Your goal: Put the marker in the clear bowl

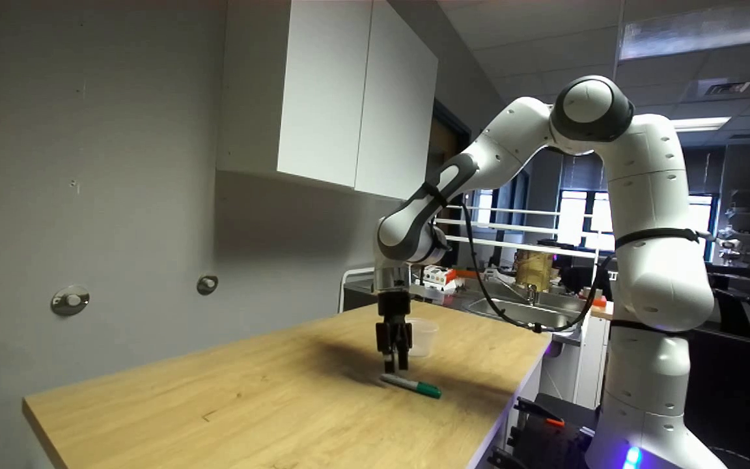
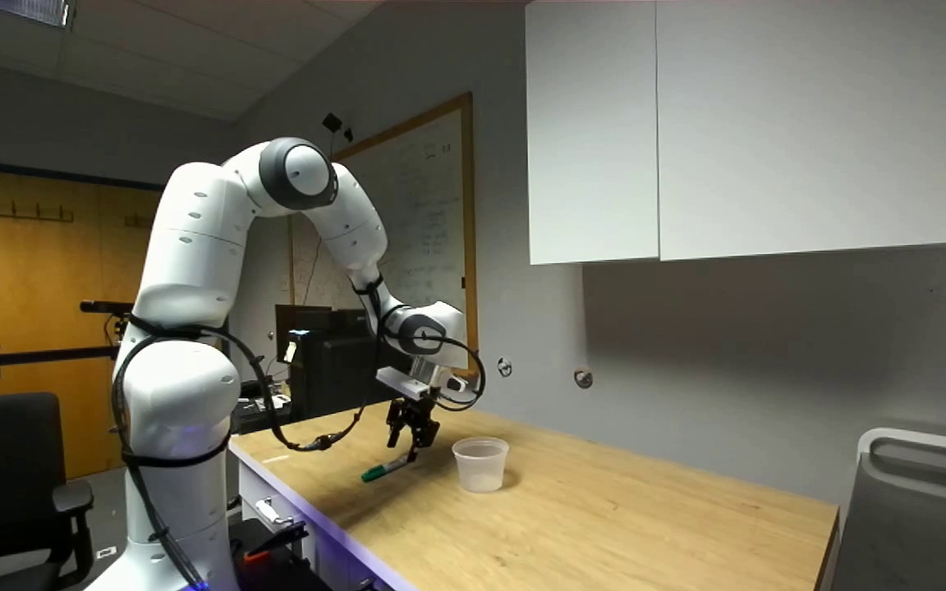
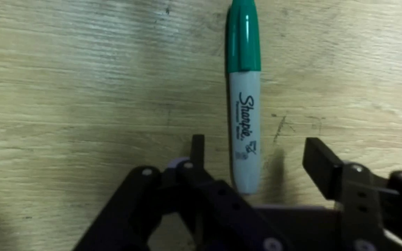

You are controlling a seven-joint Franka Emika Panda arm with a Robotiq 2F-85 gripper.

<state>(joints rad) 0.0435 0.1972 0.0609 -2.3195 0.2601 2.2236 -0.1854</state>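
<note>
Wooden tabletop [image 1: 219, 404], in an exterior view running from near left to far right; on it, marker [image 1: 411, 385], green cap, grey barrel, lying flat, cap end nearer and right; black gripper [image 1: 396, 368], pointing down at the marker's far, left-hand end, jaws parted, released, the barrel showing between them in the wrist view; clear bowl [image 1: 424, 339], upright, beyond the gripper, partly hidden by it; sink [image 1: 549, 318], far right, past the tabletop
</note>
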